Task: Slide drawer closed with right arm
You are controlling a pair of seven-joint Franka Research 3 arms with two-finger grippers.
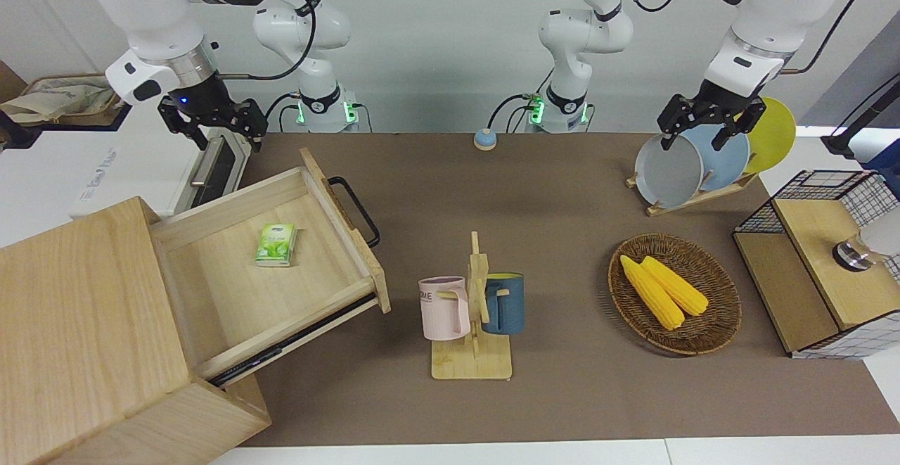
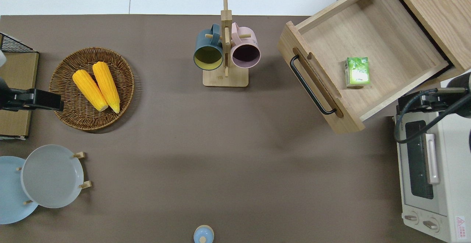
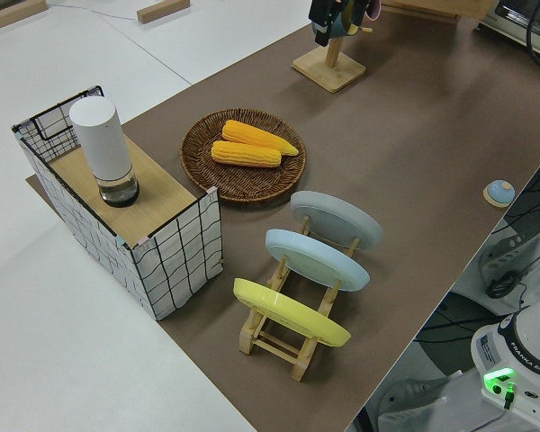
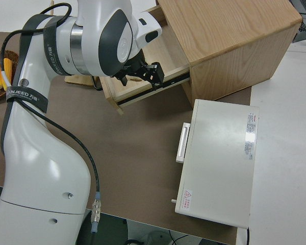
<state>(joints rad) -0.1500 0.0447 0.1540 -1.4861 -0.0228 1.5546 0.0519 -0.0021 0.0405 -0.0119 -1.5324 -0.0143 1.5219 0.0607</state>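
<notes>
The drawer (image 1: 232, 296) of the pale wood cabinet (image 1: 77, 310) stands pulled far out, its black loop handle (image 1: 355, 208) facing the middle of the table. A small green packet (image 1: 275, 245) lies in it. In the overhead view the drawer (image 2: 386, 52), its handle (image 2: 309, 85) and the packet (image 2: 357, 71) show clearly. My right gripper (image 1: 214, 131) is open and empty, up in the air over the edge of the white toaster oven (image 2: 430, 165), beside the drawer's side wall and apart from the handle; it also shows in the overhead view (image 2: 415, 101) and the right side view (image 4: 140, 76). My left arm is parked, its gripper (image 1: 699, 134) open.
A wooden mug rack (image 1: 472, 310) with a pink and a blue mug stands mid-table. A wicker basket (image 1: 703, 338) holds two corn cobs. A plate rack (image 1: 692, 162) and a black wire crate (image 1: 823, 268) stand at the left arm's end. A small blue knob (image 1: 485, 139) lies near the robots.
</notes>
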